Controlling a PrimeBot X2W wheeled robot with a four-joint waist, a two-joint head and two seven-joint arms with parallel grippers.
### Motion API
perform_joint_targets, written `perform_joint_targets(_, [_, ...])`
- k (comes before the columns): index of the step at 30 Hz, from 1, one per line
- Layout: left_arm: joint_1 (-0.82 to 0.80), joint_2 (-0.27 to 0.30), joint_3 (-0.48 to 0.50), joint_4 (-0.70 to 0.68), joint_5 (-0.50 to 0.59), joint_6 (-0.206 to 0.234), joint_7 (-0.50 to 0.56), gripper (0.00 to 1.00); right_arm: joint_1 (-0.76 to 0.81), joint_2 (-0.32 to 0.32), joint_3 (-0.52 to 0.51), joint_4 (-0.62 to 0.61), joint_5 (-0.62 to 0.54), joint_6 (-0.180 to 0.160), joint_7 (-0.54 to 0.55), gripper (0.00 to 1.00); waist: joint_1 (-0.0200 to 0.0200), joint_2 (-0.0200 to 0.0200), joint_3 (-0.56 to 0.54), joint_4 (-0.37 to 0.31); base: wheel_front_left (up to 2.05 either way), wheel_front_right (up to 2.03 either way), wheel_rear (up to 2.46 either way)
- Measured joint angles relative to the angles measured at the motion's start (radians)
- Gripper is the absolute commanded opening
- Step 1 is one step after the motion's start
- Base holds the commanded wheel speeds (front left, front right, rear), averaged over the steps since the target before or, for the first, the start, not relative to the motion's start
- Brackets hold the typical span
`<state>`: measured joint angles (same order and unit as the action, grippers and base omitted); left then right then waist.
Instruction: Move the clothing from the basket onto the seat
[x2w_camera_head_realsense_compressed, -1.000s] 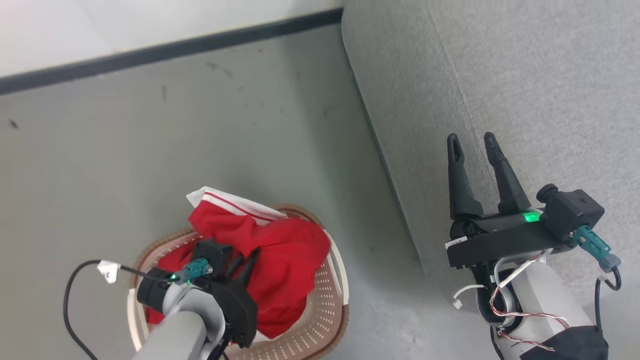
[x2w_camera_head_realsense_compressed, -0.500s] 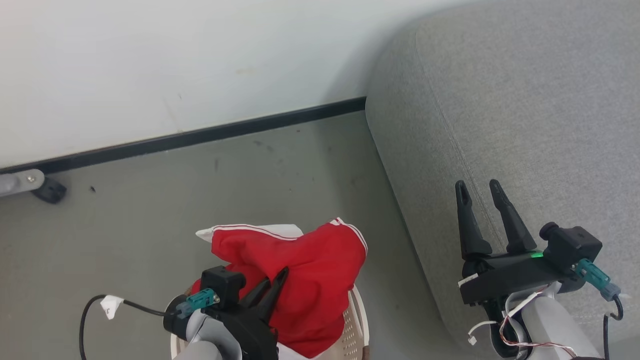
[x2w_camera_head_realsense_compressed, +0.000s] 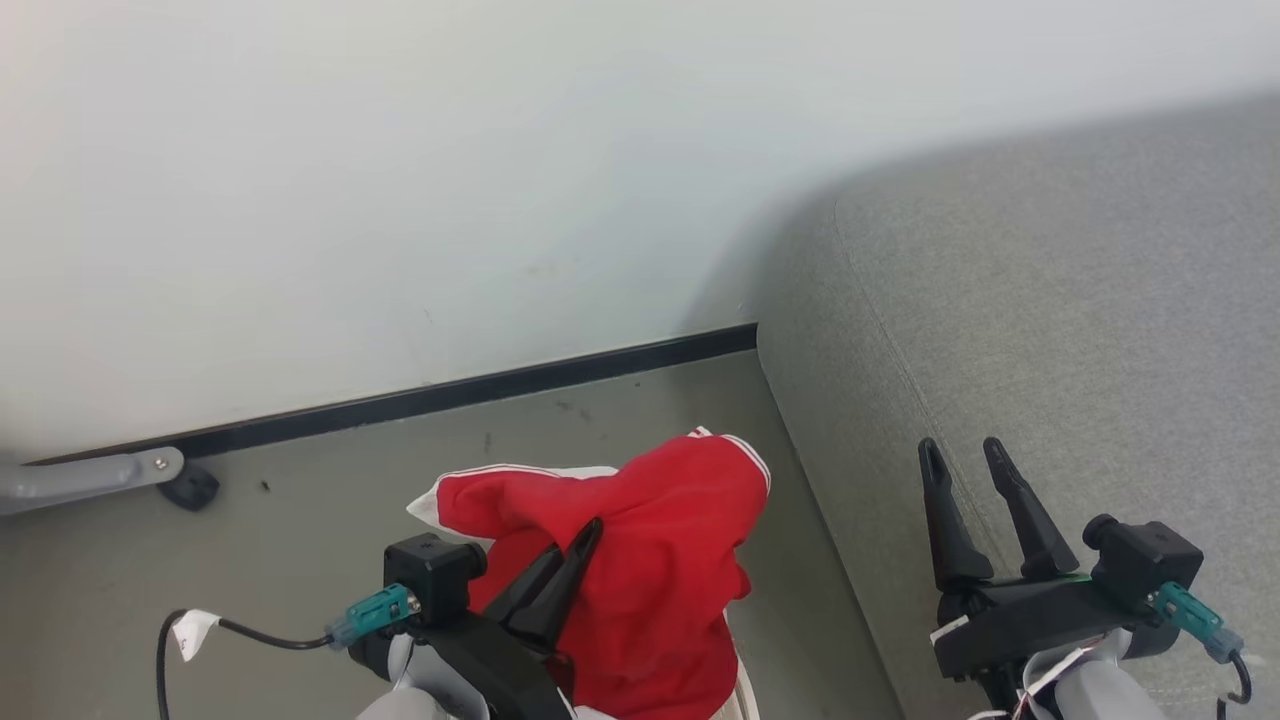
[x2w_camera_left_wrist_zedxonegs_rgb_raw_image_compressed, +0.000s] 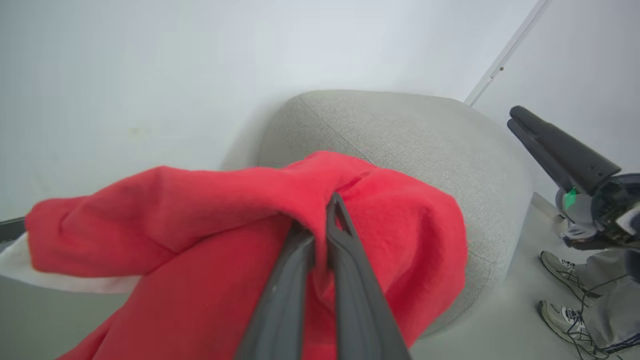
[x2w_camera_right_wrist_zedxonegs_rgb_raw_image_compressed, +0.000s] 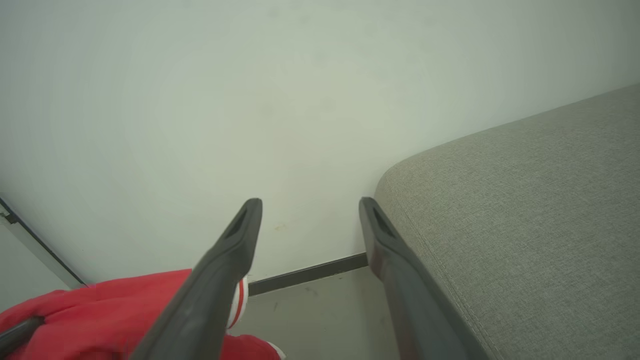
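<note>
My left gripper (x2w_camera_head_realsense_compressed: 590, 528) is shut on the clothing (x2w_camera_head_realsense_compressed: 655, 560), a bright red garment with white trim that hangs bunched from its fingers above the floor. The left wrist view shows the dark fingers (x2w_camera_left_wrist_zedxonegs_rgb_raw_image_compressed: 345, 260) pinching a fold of the red fabric (x2w_camera_left_wrist_zedxonegs_rgb_raw_image_compressed: 200, 210). Under the garment, a cream sliver of the basket (x2w_camera_head_realsense_compressed: 743, 697) shows at the bottom edge. The seat (x2w_camera_head_realsense_compressed: 1050, 330), a grey woven sofa, lies to the right. Over its front edge my right gripper (x2w_camera_head_realsense_compressed: 962, 452) stands open and empty. In the right wrist view the gripper (x2w_camera_right_wrist_zedxonegs_rgb_raw_image_compressed: 310, 202) has the sofa (x2w_camera_right_wrist_zedxonegs_rgb_raw_image_compressed: 525, 210) at right and the garment (x2w_camera_right_wrist_zedxonegs_rgb_raw_image_compressed: 100, 315) at lower left.
A white wall with a black baseboard (x2w_camera_head_realsense_compressed: 470, 390) runs behind the grey floor. A grey metal leg with a black foot (x2w_camera_head_realsense_compressed: 185, 485) sits at the far left. A black cable with a white tag (x2w_camera_head_realsense_compressed: 190, 632) trails from my left wrist. A person's shoes (x2w_camera_left_wrist_zedxonegs_rgb_raw_image_compressed: 560, 270) stand beside the sofa.
My left gripper has risen with the red garment, lifting it out of the basket. The head camera has tilted up, so the basket has slid to the bottom edge. The right gripper stays open.
</note>
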<state>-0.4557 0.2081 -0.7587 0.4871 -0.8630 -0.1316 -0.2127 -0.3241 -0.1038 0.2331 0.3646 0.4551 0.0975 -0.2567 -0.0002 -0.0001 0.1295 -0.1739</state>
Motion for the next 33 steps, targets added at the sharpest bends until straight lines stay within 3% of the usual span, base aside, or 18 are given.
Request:
perform_joint_targets(8, [-0.011,0.035,0.013,-0.110,-0.016,0.000,0.000,0.00,0.016,0.000,0.018,-0.007,0.002,0.010,0.000,1.00,0.0001,0.0000,-0.042,0.024,0.00,0.00,0.00])
perform_joint_targets(19, [-0.036,0.040,0.040,-0.179,-0.025,0.001,0.018,0.00,0.034,-0.009,0.090,-0.029,0.005,0.023,0.000,1.00,0.0001,0.0001,-0.053,0.029,0.00,0.00,0.00])
perform_joint_targets(26, [-0.060,0.036,0.047,-0.199,-0.053,0.009,0.036,0.00,0.036,-0.100,0.316,-0.109,0.059,0.026,0.000,1.00,0.0002,0.0002,-0.043,0.041,0.00,0.00,0.00])
perform_joint_targets(33, [-0.088,0.019,0.049,-0.200,-0.062,0.010,0.055,0.00,0.007,-0.184,0.470,-0.163,0.111,0.026,0.001,1.00,0.0002,0.0002,-0.038,0.060,0.00,0.00,0.00])
